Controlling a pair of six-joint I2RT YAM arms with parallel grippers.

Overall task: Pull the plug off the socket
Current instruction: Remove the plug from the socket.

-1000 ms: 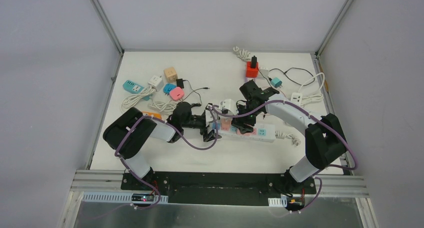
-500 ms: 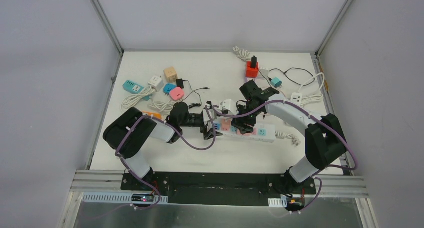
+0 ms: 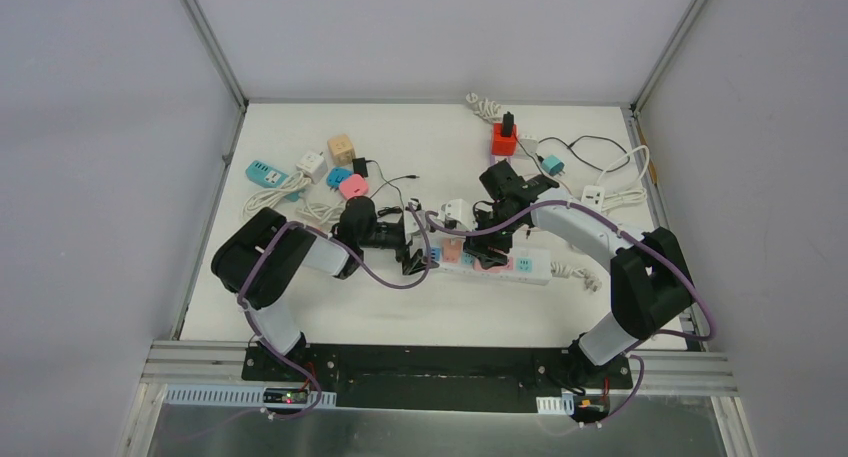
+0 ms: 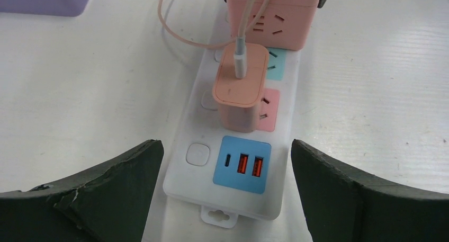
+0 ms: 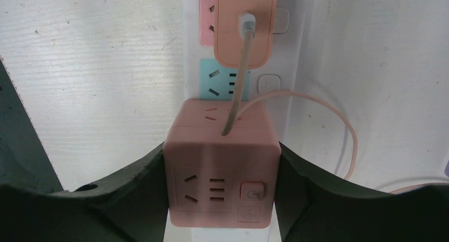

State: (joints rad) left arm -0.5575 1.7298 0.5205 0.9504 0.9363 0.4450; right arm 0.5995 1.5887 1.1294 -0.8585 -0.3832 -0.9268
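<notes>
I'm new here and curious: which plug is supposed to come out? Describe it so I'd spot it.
Find the long white power strip in the middle of the table. Near its middle a pink cube-shaped plug stands in it, between the right jaws. Unlike the slim corded plug beside it, it is wide, with socket holes on its faces.

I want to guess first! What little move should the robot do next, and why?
Probably close the left jaws on the end of the white power strip. They stand open on either side of it, while the right jaws clamp the pink cube sitting on it. Holding the strip down should let the cube pull off.
</notes>
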